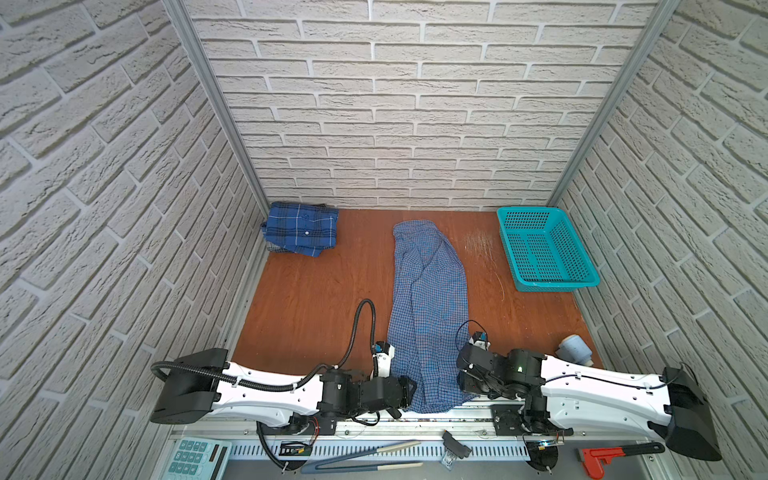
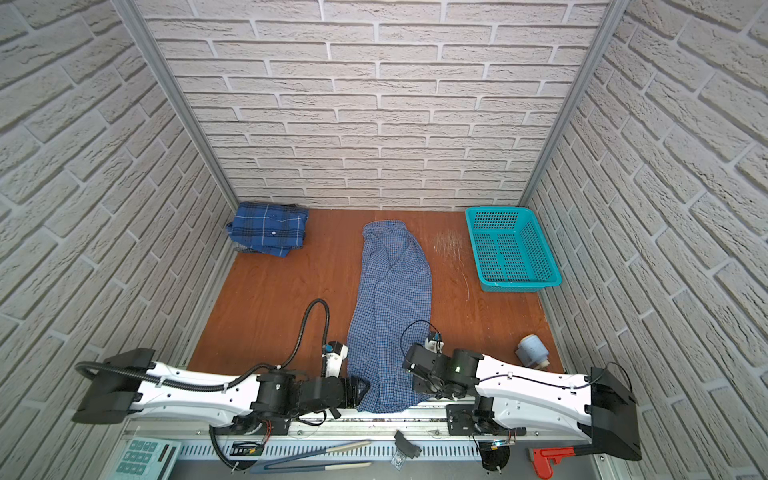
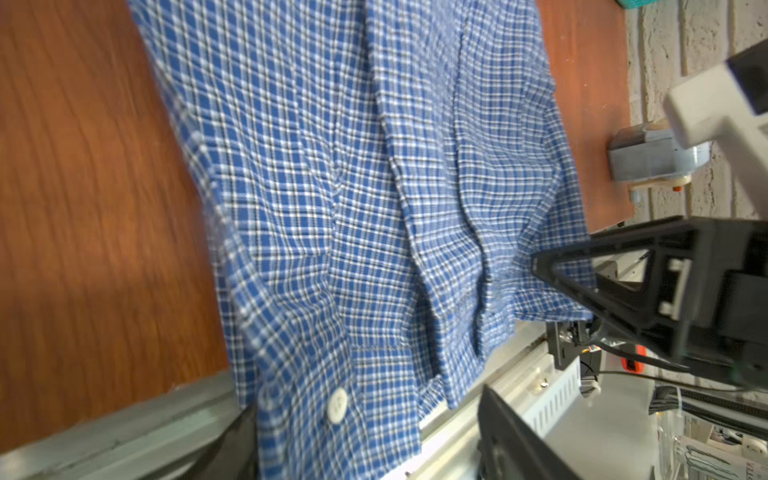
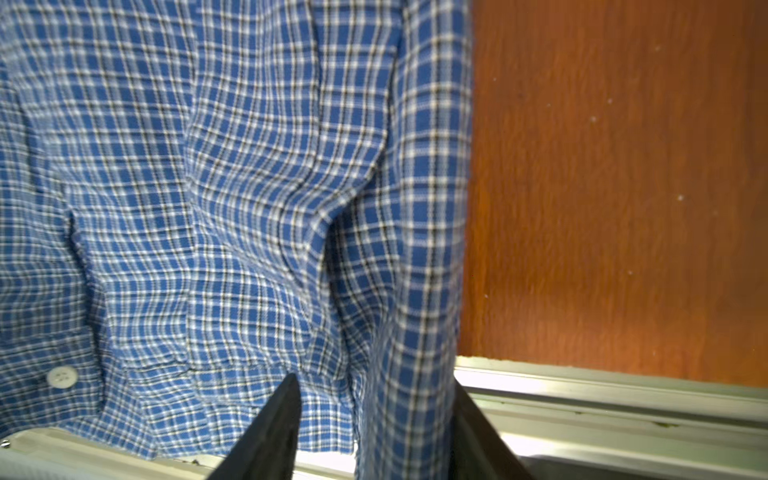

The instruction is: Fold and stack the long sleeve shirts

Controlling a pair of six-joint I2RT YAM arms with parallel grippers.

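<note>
Brick-walled booth, brown counter (image 1: 316,299). A checked shirt (image 1: 428,299) lies lengthwise mid-frame, its hem over the counter's lower edge. The folded plaid shirt (image 1: 301,228) sits upper left. Spread astride the hem: left claw (image 3: 368,401), right claw (image 4: 374,382).

The left end effector (image 3: 365,415) and right end effector (image 4: 374,395) point inward toward each other, jaws standing apart.

Both the check shirt (image 1: 428,307) and the plaid shirt (image 1: 301,228) are matt woven cloth. The surface (image 1: 316,299) looks smooth wood. The basket (image 1: 557,285) is shiny plastic.
</note>
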